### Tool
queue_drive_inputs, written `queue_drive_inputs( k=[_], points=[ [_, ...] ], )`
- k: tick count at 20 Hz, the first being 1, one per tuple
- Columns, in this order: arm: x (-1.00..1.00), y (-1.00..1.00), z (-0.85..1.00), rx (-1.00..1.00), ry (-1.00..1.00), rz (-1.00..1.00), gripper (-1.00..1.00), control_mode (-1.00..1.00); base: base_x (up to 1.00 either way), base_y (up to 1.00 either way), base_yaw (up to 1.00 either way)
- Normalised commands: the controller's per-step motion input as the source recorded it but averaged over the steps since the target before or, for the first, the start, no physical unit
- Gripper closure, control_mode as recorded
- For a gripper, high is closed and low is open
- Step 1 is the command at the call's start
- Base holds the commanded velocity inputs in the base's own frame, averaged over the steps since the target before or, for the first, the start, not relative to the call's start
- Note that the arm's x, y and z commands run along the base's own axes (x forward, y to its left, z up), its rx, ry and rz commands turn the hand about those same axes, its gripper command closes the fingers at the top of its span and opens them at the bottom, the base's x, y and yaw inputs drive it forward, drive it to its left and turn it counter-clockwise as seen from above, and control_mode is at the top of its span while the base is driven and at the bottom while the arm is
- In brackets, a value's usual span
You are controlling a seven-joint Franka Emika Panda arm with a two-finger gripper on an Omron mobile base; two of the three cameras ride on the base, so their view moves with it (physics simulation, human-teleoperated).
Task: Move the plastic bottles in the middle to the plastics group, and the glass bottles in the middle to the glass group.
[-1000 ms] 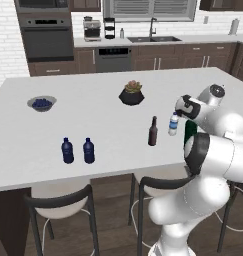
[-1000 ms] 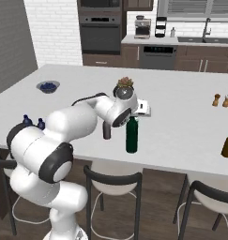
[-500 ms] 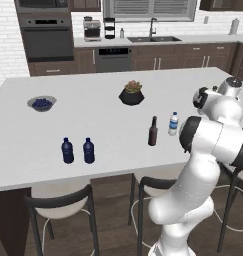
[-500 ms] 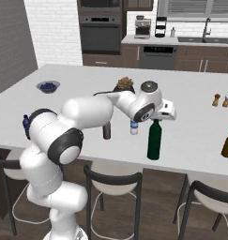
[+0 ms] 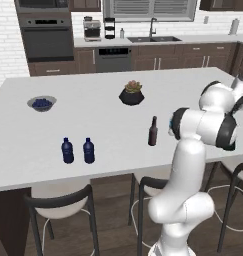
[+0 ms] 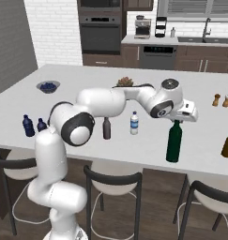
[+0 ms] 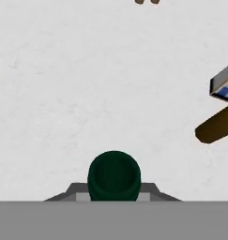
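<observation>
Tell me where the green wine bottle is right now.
In the right base view the green wine bottle hangs from the shut gripper, right of the clear water bottle.

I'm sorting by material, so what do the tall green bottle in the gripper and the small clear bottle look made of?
The green bottle looks like dark glossy glass: wine-bottle shape, deep tint, though a render leaves it open. The gripper is shut on its neck. The clear bottle looks like thin plastic: see-through body, blue screw cap, blue label band.
</observation>
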Motion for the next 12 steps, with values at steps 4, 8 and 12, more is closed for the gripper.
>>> queue_drive_inputs(
  k=[4,8,12],
  points=[
    [0.03,-0.63,-0.3,0.03,-0.12,0.0,1.0,-1.0,0.0,0.0,0.0],
    [0.0,-0.57,-0.32,0.0,-0.11,0.0,1.0,-1.0,0.0,0.0,0.0],
    [0.0,-0.53,-0.23,0.0,-0.03,0.0,1.0,-1.0,0.0,0.0,0.0]
  ],
)
